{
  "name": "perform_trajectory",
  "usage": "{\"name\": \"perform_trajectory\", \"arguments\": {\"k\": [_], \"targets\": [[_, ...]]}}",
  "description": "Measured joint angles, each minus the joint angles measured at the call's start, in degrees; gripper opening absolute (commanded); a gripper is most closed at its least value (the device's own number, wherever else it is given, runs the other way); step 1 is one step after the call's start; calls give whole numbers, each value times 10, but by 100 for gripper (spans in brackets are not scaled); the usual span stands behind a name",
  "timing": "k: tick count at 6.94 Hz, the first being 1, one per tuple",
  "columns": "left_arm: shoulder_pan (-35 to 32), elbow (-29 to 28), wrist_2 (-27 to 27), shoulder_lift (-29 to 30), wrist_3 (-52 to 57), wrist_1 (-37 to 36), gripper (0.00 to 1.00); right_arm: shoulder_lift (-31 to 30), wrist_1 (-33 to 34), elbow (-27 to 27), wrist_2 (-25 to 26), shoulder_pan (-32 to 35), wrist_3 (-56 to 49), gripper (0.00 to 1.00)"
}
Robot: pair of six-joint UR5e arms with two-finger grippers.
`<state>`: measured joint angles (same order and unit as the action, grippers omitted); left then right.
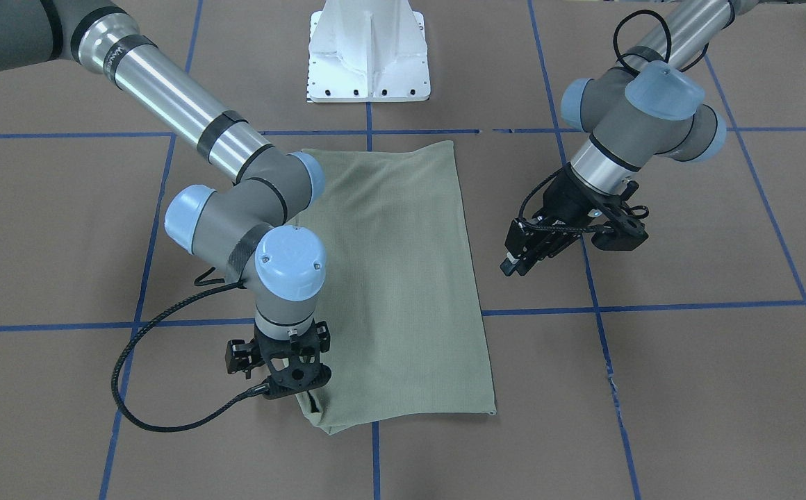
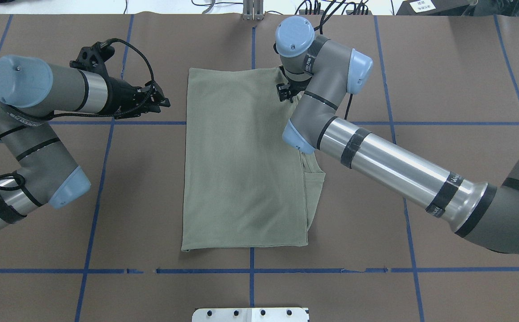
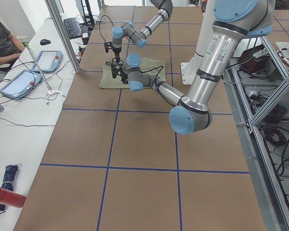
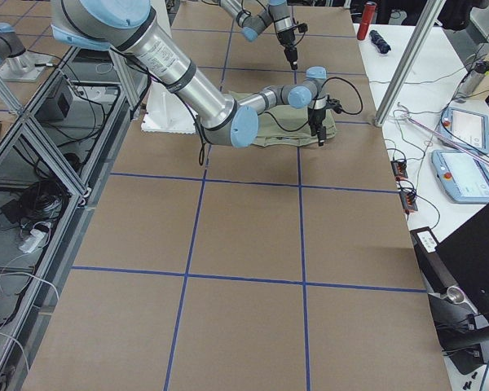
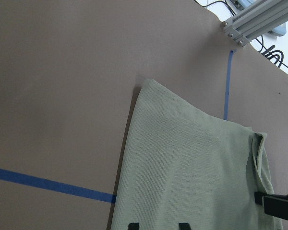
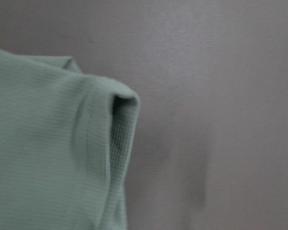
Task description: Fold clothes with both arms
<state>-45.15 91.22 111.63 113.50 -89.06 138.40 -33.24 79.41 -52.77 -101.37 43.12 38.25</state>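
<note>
Right pincer (image 1: 306, 401) is down at the shirt's (image 2: 241, 170) corner, the one at 1 o'clock in the overhead view, tips right at the cloth. Has it bitten, or is it only touching? I cannot tell; its own camera gives just a blurred fold of fabric, no fingers in shot. Left pincer (image 2: 163, 102) hovers above the counter (image 2: 420, 67) out at 10 o'clock from the shirt, clear of the cloth, parted and holding nothing: its wrist view shows two fingertips (image 5: 133, 225) standing apart.

Progress check: I'd call it roughly halfway. Shirt lies mid-counter, flat, sides already brought in to make one long narrow panel, no sleeve trailing loose. A layer does poke out along the 3 to 4 o'clock edge, so that side isn't quite tidy. What's left, by my reading, is the crosswise folding, end to end.

Orientation: long axis runs 12 to 6 in the overhead view, straight away from the robot. Neither neck nor label shows at either end, so which end leads goes uncalled.
</note>
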Motion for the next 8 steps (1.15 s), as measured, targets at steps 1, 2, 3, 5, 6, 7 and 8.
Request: {"name": "perform_trajectory", "arguments": {"k": [1, 2, 3, 5, 6, 7, 8], "targets": [[0, 3, 3, -2, 0, 0, 38, -6, 0, -2, -1, 16, -25, 100], [0, 7, 4, -2, 0, -1, 38, -8, 2, -15, -7, 22, -16, 100], [-1, 12, 4, -4, -1, -1, 38, -22, 4, -53, -22, 21, 15, 100], [-1, 19, 4, -9, -1, -1, 38, -106, 5, -194, -42, -8, 133, 100], [0, 21, 4, -10, -1, -1, 38, -154, 4, -275, -31, -35, 229, 100], [0, 21, 4, -10, -1, -1, 38, -198, 4, -352, -3, -70, 335, 100], [0, 21, 4, -11, -1, -1, 38, -241, 4, -421, 42, -114, 447, 100]]}}
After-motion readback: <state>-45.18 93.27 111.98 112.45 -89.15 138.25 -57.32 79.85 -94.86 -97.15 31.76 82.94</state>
